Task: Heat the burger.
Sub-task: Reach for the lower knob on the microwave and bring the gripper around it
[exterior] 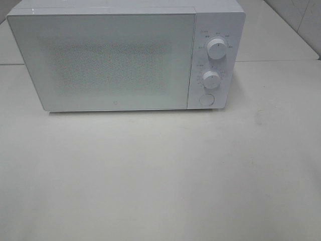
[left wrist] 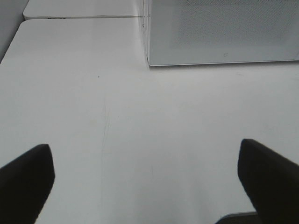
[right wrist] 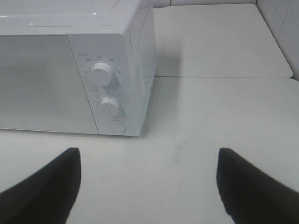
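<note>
The burger is out of view in every frame. A white microwave stands at the back of the table with its door shut; it also shows as the microwave in the left wrist view and the microwave in the right wrist view. Its panel carries an upper knob, a lower knob and a round button. My left gripper is open over bare table, short of the door's left corner. My right gripper is open, empty, in front of the control panel. Neither arm appears in the high view.
The white table stretches wide in front of the microwave. A seam joins it to a second table behind. A tiled wall rises at the far right.
</note>
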Tool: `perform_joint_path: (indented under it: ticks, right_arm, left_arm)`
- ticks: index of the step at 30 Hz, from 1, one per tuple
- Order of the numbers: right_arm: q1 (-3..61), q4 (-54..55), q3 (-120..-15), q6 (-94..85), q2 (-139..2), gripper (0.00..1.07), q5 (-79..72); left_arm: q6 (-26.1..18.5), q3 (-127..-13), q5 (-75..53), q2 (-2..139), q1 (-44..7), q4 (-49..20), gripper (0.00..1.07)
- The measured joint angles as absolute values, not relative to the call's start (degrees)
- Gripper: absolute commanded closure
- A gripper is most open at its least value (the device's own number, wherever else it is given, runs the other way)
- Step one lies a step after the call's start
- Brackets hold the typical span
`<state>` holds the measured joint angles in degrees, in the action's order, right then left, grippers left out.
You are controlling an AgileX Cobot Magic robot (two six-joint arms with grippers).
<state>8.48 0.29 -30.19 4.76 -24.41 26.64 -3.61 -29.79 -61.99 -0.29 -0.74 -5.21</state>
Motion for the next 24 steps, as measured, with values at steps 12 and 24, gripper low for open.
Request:
perform_joint_path:
  ticks: [12,24]
  right_arm:
    - [8.48,0.29,-30.19,4.81,-38.67,0.31,13.75]
    - [8.48,0.29,-28.93,4.87,-52.43,0.31,-0.74]
  left_arm:
    - [-3.61,-29.79,-61.99,-0.29,-0.74,-5.21,0.05]
    - [-3.61,-29.79,-61.99,-0.29,-0.74,-5.21,0.05]
